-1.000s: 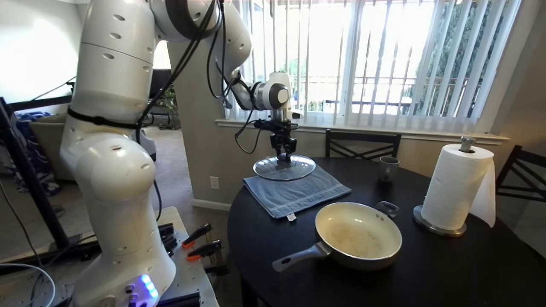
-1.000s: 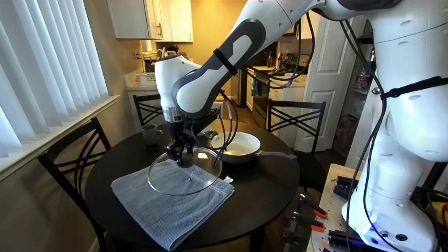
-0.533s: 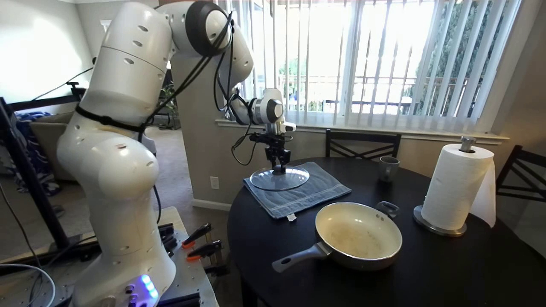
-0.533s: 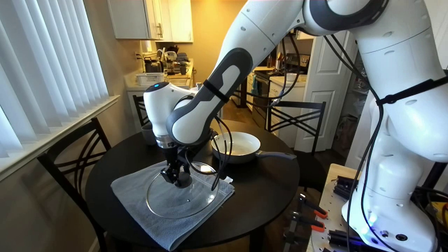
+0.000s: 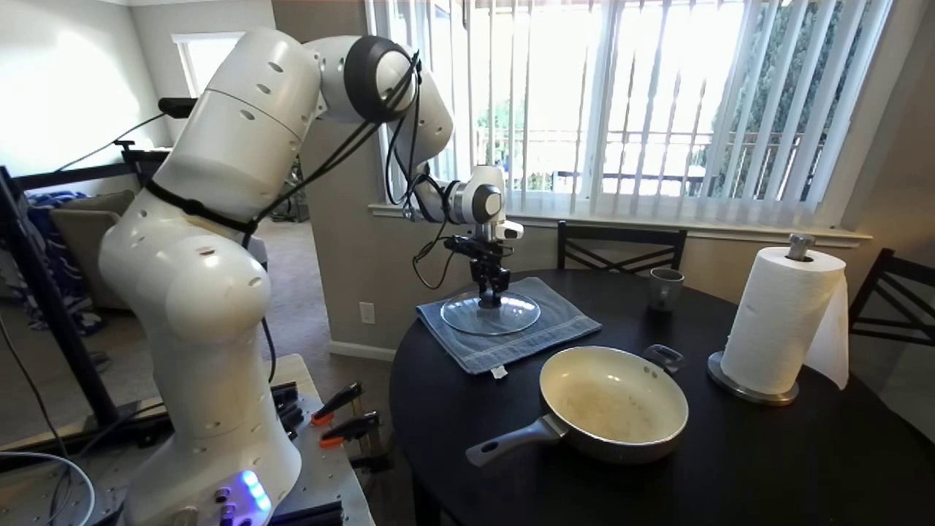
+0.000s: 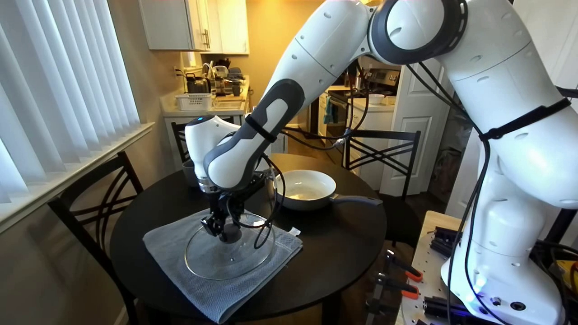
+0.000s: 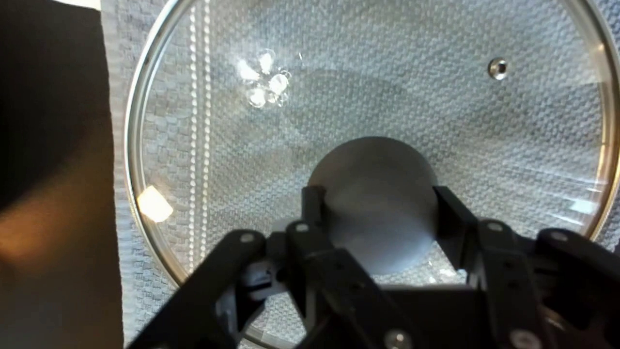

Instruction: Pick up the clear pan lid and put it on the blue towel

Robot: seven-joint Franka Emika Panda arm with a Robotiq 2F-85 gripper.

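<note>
The clear pan lid [image 5: 515, 318] is level over the blue towel [image 5: 475, 358], with its glass disc inside the towel's outline. It also shows in an exterior view [image 6: 231, 262] and fills most of the wrist view [image 7: 368, 106]. My gripper [image 5: 489, 294] points straight down at the lid's dark round knob [image 7: 375, 165]. In the wrist view the two fingers [image 7: 375, 198] press the knob from both sides. The lid is on or just above the cloth; I cannot tell which. The towel's left edge [image 7: 145, 276] shows beside the metal rim in the wrist view.
The cream frying pan [image 5: 613, 402] stands on the dark round table with its handle toward the robot base. A grey mug [image 5: 665, 290] and a paper towel roll [image 5: 781, 321] stand farther right. Chairs [image 6: 104, 216] surround the table. The window sill [image 5: 730, 232] runs behind.
My gripper and the lid have come down toward the towel over the last second. In the last half second they shifted slightly sideways over it. The fingers stay on the knob.
</note>
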